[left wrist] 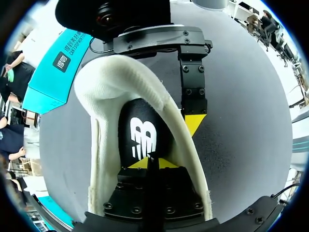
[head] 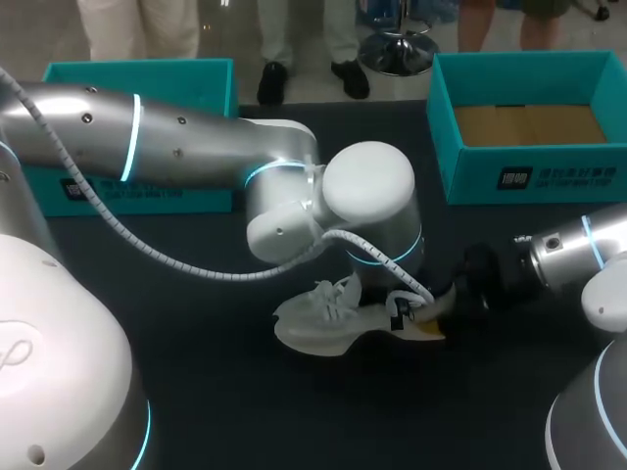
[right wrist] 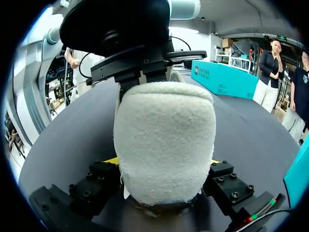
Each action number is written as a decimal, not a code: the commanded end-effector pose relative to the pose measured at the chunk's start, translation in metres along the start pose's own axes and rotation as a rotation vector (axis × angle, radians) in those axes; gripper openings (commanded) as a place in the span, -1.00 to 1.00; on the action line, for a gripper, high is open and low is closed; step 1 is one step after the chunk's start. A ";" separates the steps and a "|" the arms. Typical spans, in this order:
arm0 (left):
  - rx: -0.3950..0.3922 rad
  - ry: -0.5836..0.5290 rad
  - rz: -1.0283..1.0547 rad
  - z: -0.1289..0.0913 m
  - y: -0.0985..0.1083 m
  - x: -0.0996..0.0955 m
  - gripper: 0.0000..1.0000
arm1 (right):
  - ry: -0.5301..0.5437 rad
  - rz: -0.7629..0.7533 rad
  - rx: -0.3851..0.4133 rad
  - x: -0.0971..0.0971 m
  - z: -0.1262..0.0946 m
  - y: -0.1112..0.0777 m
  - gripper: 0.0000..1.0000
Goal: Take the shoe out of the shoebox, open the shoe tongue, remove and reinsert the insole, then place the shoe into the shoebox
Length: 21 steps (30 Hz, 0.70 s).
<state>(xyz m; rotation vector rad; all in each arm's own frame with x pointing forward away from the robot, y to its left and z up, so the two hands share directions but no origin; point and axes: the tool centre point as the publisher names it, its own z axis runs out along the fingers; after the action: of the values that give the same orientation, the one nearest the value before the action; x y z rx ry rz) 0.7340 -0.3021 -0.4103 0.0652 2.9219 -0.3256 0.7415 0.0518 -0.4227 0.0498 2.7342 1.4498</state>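
At far left stands a teal box. Your left gripper reaches into the white shoe lying on the table at centre, its tips drawn nearly together on the middle of the black insole. Your right gripper clamps the heel from both sides. The shoebox at right is empty. Judged progress: shoe out; insole removal, reinsertion and reboxing remain.

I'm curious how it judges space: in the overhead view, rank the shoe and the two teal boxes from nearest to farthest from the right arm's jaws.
1. White shoe, mid-table, its heel at the jaws.
2. Open teal box, back right.
3. Other teal box, back left, across the table.
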 end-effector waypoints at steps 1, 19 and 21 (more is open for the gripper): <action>0.007 0.009 -0.005 0.008 0.002 -0.010 -1.00 | 0.000 -0.001 0.004 0.004 0.001 0.003 -1.00; 0.066 0.089 -0.039 -0.016 0.003 -0.010 -1.00 | 0.000 -0.001 0.004 0.004 0.001 0.003 -1.00; 0.077 0.101 -0.046 -0.018 0.004 -0.010 -1.00 | 0.000 -0.001 0.004 0.004 0.001 0.003 -1.00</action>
<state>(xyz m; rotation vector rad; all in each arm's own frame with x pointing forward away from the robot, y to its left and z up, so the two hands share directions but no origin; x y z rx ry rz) 0.7368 -0.3008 -0.3938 0.0229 3.0051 -0.4322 0.7411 0.0518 -0.4218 0.0494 2.7345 1.4512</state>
